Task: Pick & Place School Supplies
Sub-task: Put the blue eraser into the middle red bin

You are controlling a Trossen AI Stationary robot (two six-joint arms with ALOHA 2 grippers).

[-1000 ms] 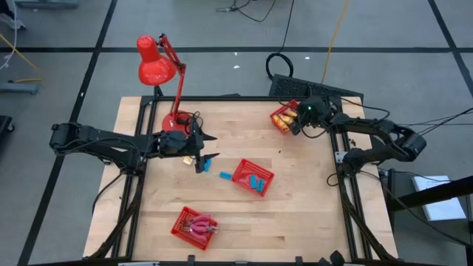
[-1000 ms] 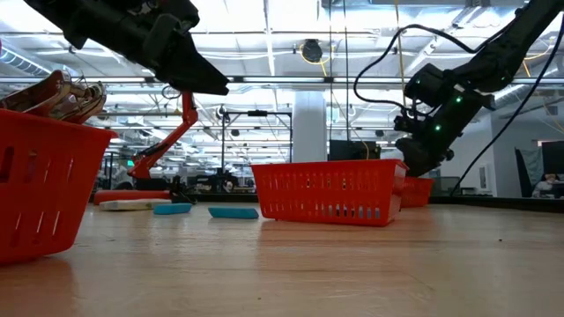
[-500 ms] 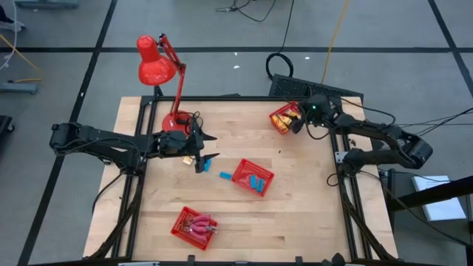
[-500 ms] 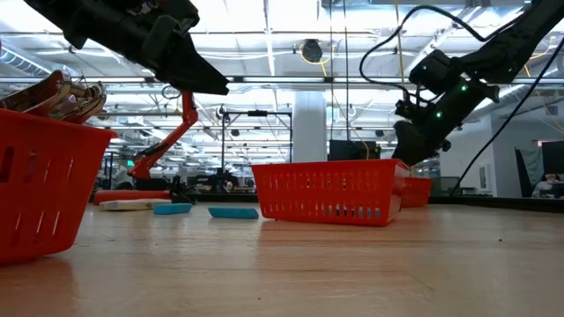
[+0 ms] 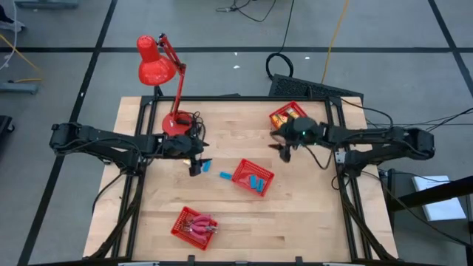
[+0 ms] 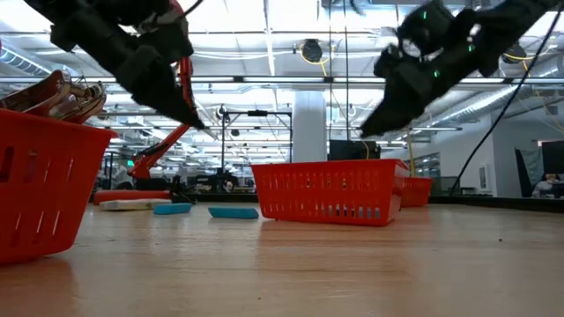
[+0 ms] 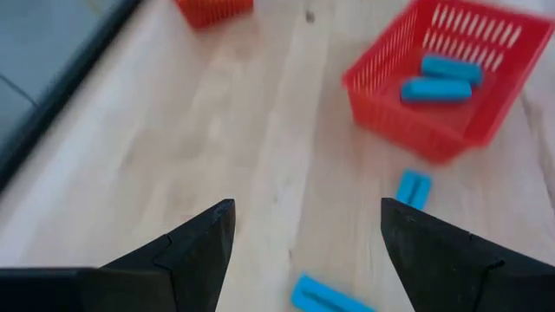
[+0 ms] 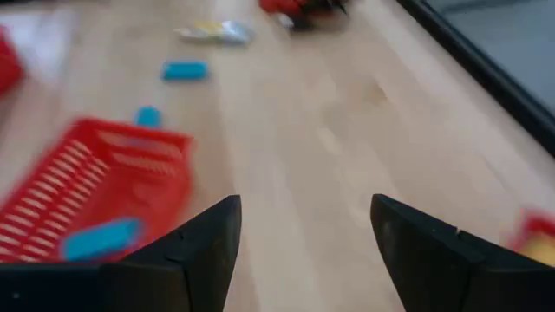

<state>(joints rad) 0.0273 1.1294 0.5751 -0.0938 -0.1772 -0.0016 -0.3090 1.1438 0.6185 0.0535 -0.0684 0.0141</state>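
Near table edge at 6 o'clock: red basket [image 5: 194,224] with pink-handled tools [image 5: 201,226]. Bare wood around it, much room. Middle basket [image 5: 253,177] holds blue blocks [image 5: 256,182]. Two loose blue blocks [image 5: 225,175] at its 9 o'clock. Left gripper [image 5: 196,167] wide open, empty, over them. Right gripper [image 5: 284,150] wide open, empty, at basket's 1 o'clock. Far basket [image 5: 284,115] holds yellow packets [image 5: 290,114]. Red lamp [image 5: 159,66] at 11 o'clock.

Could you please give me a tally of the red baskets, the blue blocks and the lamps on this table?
Red baskets: 3
Blue blocks: 4 (2 loose on the table, 2 in the middle basket)
Red lamp: 1
Total: 8
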